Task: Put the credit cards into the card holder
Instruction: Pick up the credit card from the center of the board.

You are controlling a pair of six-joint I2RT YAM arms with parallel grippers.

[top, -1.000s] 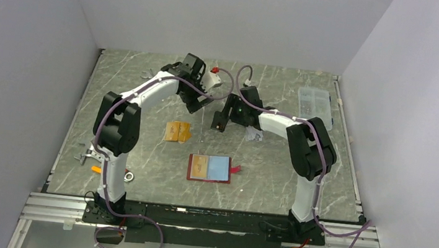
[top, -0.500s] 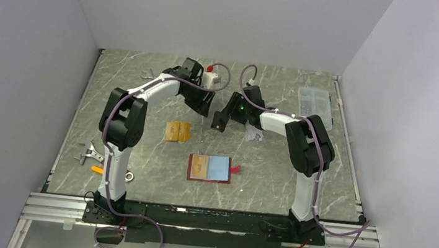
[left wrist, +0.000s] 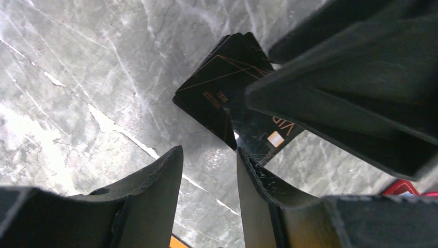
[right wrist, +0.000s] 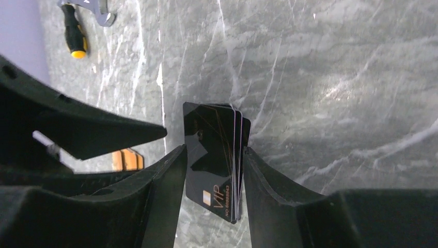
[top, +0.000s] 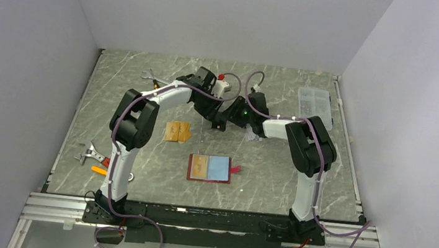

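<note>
A stack of black credit cards (right wrist: 217, 129) stands on edge above the table, and my right gripper (right wrist: 215, 151) is part open around it. The stack is slightly fanned. In the left wrist view the same black cards (left wrist: 217, 85) lie just ahead of my left gripper (left wrist: 209, 151), which is open with only table showing between its fingers; its right fingertip (left wrist: 245, 160) sits against a card's edge. From above, both grippers, left (top: 212, 118) and right (top: 224, 123), meet at mid-table. Orange credit cards (top: 177, 131) lie to their near left. The card holder (top: 209, 168) lies open, an orange card in its left sleeve.
A clear compartment box (top: 315, 104) stands at the back right. Metal tools and an orange-handled one (top: 93, 158) lie at the left edge, another tool (top: 150, 77) at the back. A small white object (top: 254, 135) lies under the right arm.
My left arm has swung right until its gripper meets the right one, and its jaws have narrowed. The right jaws have closed in on the black stack.
</note>
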